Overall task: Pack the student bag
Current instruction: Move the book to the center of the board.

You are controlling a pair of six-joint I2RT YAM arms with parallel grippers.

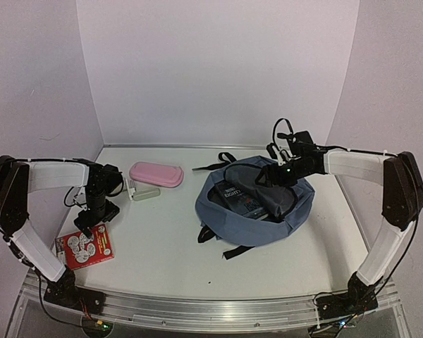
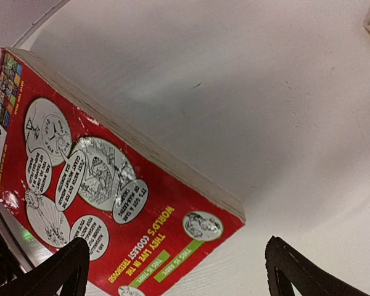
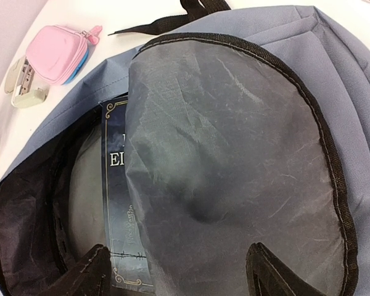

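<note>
Student bag [image 1: 257, 229] lies open at the right of the worktop [image 1: 169, 260], directly under my right gripper [image 3: 179, 250], which is spread and empty. My left gripper [image 2: 176, 256], wide open and empty, hovers over the red book [image 2: 111, 185], well left of it.

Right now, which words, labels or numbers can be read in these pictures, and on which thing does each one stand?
"THEY LIVE IN THE WORLD'S COOLEST TREEHOUSE": red book, upside down in the left wrist view.
"THIS IS ...": its two green labels; the names are too blurred.
Speech bubbles on the same cover: too small to read.
"EI": dark blue book inside the student bag; the grey flap hides the rest.
</note>
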